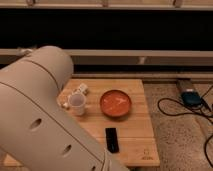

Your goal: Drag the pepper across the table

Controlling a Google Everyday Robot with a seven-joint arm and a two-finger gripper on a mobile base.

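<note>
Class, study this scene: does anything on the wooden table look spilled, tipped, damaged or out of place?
Nothing stands out. The white cup stands upright, the round orange plate lies flat and the black rectangular block lies on the light wooden table. The beige robot arm blocks the left side. Neither pepper nor gripper is in view.

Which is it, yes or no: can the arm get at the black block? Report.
Probably yes. The black block lies uncovered on the table, apart from the orange plate and white cup, with the arm right beside it. The gripper is out of view, so unconfirmed.
</note>
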